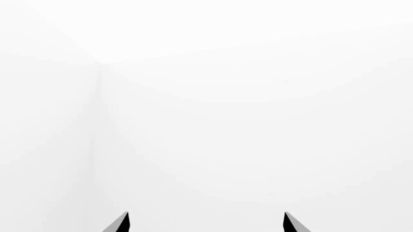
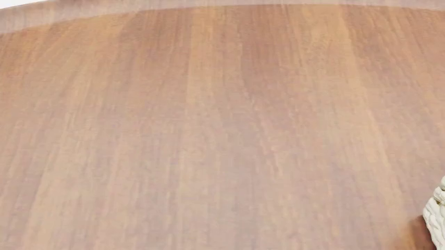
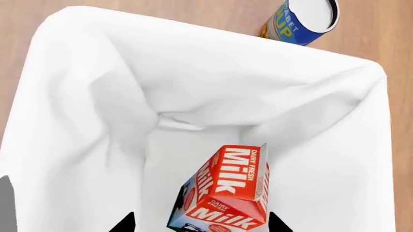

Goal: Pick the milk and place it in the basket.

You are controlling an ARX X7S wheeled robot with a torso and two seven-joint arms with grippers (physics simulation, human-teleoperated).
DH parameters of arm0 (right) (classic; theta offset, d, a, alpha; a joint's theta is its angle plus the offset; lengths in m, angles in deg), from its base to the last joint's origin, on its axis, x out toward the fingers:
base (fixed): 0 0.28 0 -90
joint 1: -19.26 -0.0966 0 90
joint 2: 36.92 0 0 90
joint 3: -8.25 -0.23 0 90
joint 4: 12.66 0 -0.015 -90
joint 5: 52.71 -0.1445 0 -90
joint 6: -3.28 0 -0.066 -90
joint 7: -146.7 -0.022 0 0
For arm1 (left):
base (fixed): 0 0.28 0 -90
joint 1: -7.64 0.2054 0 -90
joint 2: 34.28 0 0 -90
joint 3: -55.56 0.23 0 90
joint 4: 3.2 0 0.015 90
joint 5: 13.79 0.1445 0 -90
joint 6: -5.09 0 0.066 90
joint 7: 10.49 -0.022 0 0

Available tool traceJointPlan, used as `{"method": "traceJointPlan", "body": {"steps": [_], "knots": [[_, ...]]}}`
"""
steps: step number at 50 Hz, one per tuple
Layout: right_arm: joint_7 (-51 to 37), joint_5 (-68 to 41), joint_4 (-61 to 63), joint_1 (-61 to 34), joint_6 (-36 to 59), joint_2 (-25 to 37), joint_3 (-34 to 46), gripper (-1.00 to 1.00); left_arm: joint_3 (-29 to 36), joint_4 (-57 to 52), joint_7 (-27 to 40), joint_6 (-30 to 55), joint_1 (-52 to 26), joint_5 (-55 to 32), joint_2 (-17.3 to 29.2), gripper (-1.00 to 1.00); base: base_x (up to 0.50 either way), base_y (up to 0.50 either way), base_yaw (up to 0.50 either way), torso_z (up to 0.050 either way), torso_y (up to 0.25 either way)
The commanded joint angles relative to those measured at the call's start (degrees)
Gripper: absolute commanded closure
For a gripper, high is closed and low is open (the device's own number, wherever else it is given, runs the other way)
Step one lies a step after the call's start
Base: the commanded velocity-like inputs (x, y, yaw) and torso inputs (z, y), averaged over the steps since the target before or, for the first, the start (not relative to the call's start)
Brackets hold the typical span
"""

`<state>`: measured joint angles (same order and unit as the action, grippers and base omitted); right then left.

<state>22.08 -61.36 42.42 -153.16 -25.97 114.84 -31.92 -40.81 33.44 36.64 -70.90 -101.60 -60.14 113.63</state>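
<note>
red-topped gable milk carton (image 3: 223, 195) is tilted below the open right gripper (image 3: 197, 223) tips, released, in the white cloth liner of the cream woven basket (image 3: 77, 96), so i'd keep the jaws parted.

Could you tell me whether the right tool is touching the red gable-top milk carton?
Cannot tell: in the right wrist view the red gable-top milk carton sits below the open right tool fingertips in the cloth-lined basket, not gripped, but whether they still touch is unclear.

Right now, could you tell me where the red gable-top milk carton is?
In the right wrist view, the milk carton sits below the right gripper's open fingertips, in the white cloth-lined basket.
</note>
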Motion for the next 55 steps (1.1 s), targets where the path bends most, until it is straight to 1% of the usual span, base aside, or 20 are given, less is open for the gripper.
{"method": "traceJointPlan", "body": {"steps": [1,12,18,19,22,27,37,55], "knots": [[1.26,1.37,-0.28,-0.38,-0.74,-1.12,-1.1,-1.0,-1.41,0.1,-1.06,-0.15,0.43,1.14,-1.06,-1.0,0.0,0.0,0.0,0.0,0.0],[2.57,2.18,-0.94,-2.9,-0.98,-1.55,-0.59,-1.0,-2.02,-0.05,-0.93,-0.43,1.23,1.13,-0.92,-1.0,0.0,0.0,0.0,0.0,0.0],[5.3,5.05,-4.95,-9.65,-2.34,-3.49,1.22,-1.0,-1.75,-0.11,-0.85,-0.39,1.12,1.15,-0.93,-1.0,0.0,0.0,0.0,0.0,0.0],[6.21,6.34,-7.6,-12.88,-3.3,-4.9,1.98,-1.0,-1.64,-0.09,-0.82,-0.35,1.05,1.19,-0.95,-1.0,0.0,0.0,0.0,0.0,0.0],[7.4,7.93,-11.58,-16.77,-5.3,-6.77,3.07,-1.0,-1.44,-0.03,-0.85,-0.34,0.83,1.18,-0.95,-1.0,0.0,0.0,0.0,0.0,0.0],[8.97,11.33,-22.69,-26.33,-11.29,-11.89,5.28,-1.0,-1.51,0.02,-0.83,-0.39,0.72,1.02,-0.85,-1.0,0.0,0.0,0.0,0.0,0.0],[10.48,15.25,-39.24,-37.48,-20.32,-18.42,9.04,-1.0,-1.89,0.05,-0.74,-0.45,0.68,0.64,-0.53,-1.0,0.0,0.0,0.0,0.0,0.0],[9.72,12.79,-40.04,-48.64,-18.18,-20.95,12.92,-1.0,-1.2,0.17,-0.69,-0.32,-0.3,0.46,-0.35,-1.0,0.0,0.0,0.0,0.0,0.0]]}}
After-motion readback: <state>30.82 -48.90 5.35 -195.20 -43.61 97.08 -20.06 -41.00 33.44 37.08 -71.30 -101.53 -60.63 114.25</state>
